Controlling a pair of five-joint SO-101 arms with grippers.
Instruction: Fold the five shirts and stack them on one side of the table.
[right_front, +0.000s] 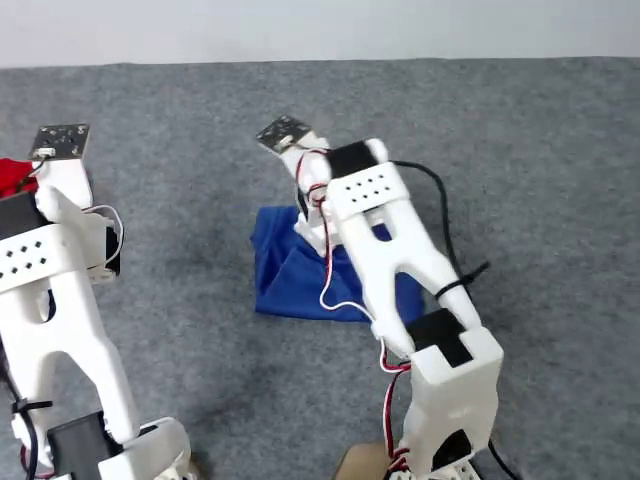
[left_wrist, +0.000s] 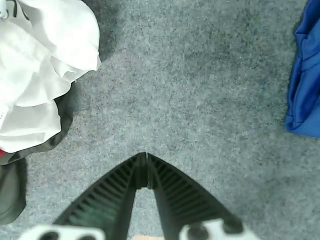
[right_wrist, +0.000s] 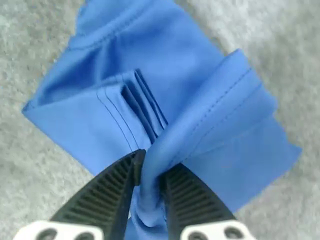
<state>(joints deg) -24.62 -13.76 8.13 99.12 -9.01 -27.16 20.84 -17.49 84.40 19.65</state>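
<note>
Partly folded blue jersey shirt (right_front: 285, 280) at the centre of the grey carpeted table (right_front: 530, 150). The right gripper (right_wrist: 150, 162) is clenched on a raised ridge of its cloth, and the ridge curves away from the jaws. In the high view the loose bulk spreads downward from the pinch. The left gripper (left_wrist: 147, 159), jaws closed on nothing, hovers over bare carpet at the shirt's 9 o'clock, near crumpled white garments (left_wrist: 40, 65). The right arm is nearer, so the next fold likely falls to it.
</note>
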